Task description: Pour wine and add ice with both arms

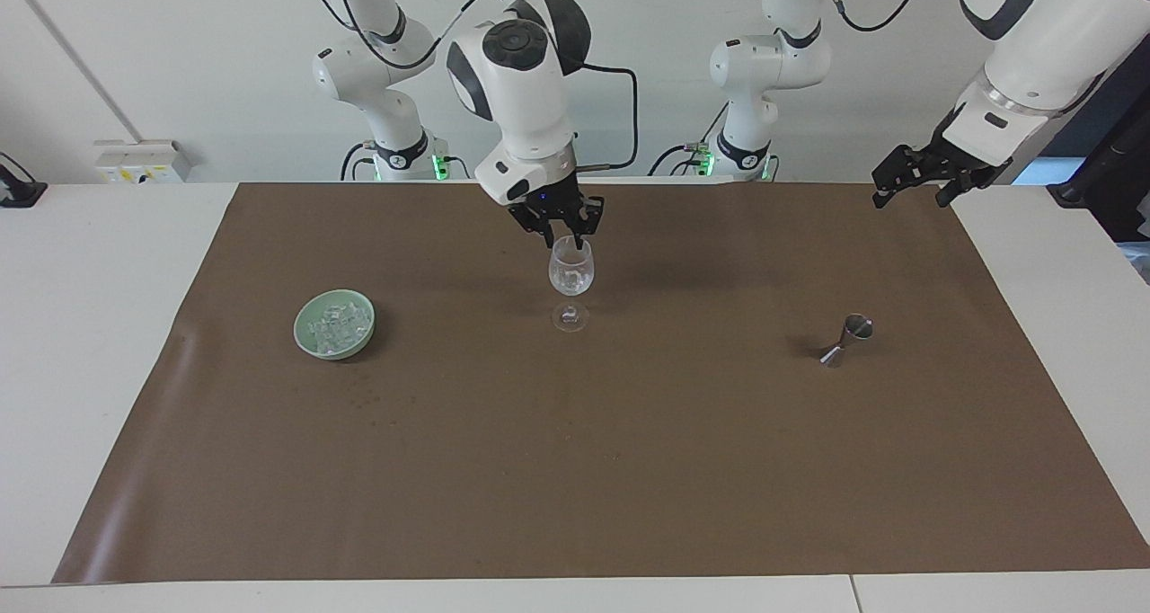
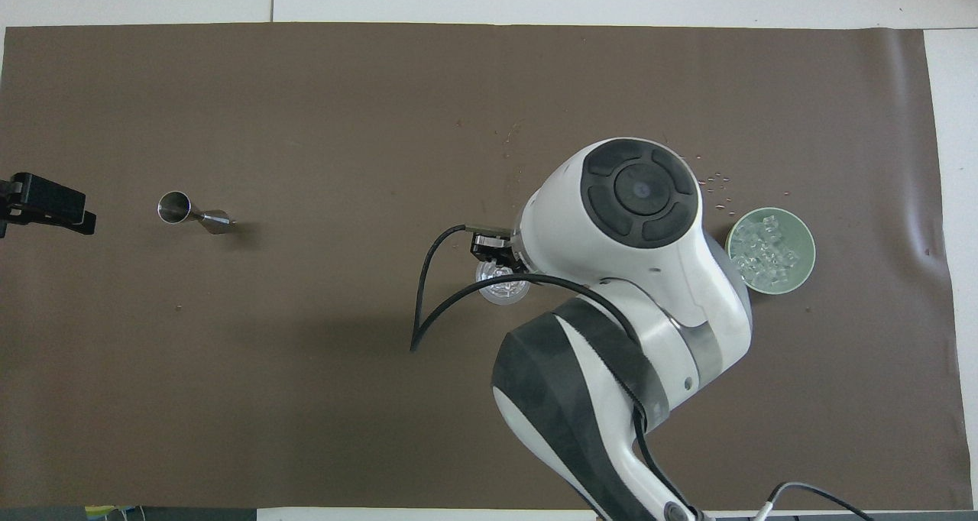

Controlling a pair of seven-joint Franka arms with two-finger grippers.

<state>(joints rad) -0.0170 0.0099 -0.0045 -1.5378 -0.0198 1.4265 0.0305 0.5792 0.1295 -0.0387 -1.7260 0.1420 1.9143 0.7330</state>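
Observation:
A clear stemmed glass (image 1: 571,276) stands upright mid-mat, with ice chunks in the bottom of its bowl; the overhead view shows only part of the glass (image 2: 500,290) under the right arm. My right gripper (image 1: 559,235) hangs just over the glass rim, open, with nothing between its fingers. More ice (image 1: 338,321) is heaped in a pale green bowl (image 1: 305,334) toward the right arm's end. My left gripper (image 1: 915,180) waits open in the air over the mat's edge at the left arm's end. No wine shows.
A small steel jigger (image 1: 847,339) stands upright on the brown mat (image 1: 575,469) toward the left arm's end. Tiny bits (image 2: 714,181) speckle the mat just farther from the robots than the bowl (image 2: 804,234). White table surrounds the mat.

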